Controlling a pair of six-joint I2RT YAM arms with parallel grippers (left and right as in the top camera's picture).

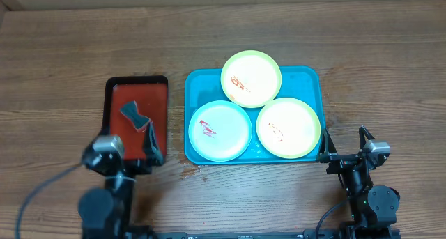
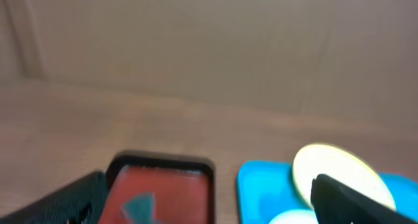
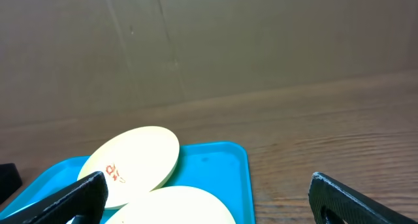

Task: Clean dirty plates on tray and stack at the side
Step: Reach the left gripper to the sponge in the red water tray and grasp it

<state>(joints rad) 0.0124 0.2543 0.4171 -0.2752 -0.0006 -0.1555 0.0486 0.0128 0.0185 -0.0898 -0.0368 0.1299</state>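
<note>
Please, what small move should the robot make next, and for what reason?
Probably move the left gripper forward and down to the blue-grey cloth in the red tray: it is open and empty, and all three plates show red marks.

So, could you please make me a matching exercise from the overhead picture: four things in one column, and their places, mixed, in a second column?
Things
1. light blue plate
2. blue-grey object
3. red tray
4. turquoise tray

Places
a. under the blue-grey object
b. under the light blue plate
c. on the red tray
d. on the turquoise tray, near-left part

Pairs: 1-d, 2-c, 3-a, 4-b
</note>
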